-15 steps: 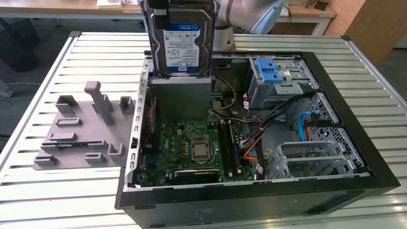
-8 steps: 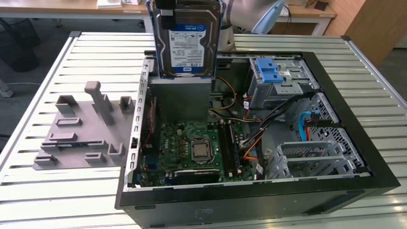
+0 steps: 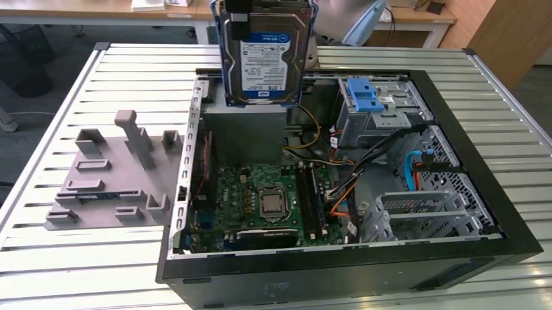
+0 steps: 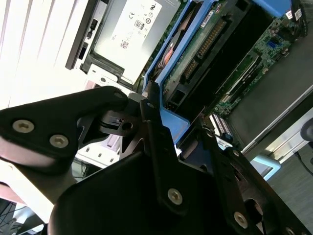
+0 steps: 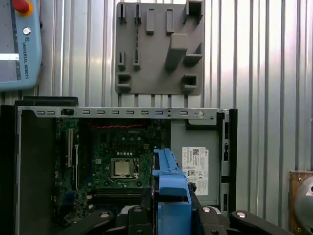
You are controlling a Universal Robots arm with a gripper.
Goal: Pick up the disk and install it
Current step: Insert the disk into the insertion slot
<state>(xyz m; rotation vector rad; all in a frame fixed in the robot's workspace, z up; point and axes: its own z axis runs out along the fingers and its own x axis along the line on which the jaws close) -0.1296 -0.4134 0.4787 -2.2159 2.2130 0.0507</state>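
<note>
One step of the task looks done: the disk [image 3: 263, 55] is off the bench [image 3: 69, 258] and hangs upright in the air above the rear of the open case [image 3: 345, 265], label side facing the exterior view. The gripper [image 5: 171, 218] is clenched on the disk; in both wrist views its black fingers [image 4: 156, 142] press on either side of the blue bracket [image 5: 171, 196] that runs round the drive. In the exterior view the disk sits above the grey box [image 3: 244, 132] in the case's corner, apart from it and touching nothing below.

Installing is what remains. The cage [image 3: 379, 106] with the blue latch [image 3: 366, 95] stands to the exterior view's right of the disk, and the disk is not yet in it or lined up with it. Another perforated cage [image 3: 427, 210] sits nearer the front of the case, with cables [image 3: 379, 152] looping between the two. The motherboard [image 3: 267, 200] lies open beneath.

The grey fixture [image 3: 108, 177] on the bench, at the exterior view's left of the case, holds no drive. By this judgement the task is roughly halfway: pick-up finished, insertion not begun.
</note>
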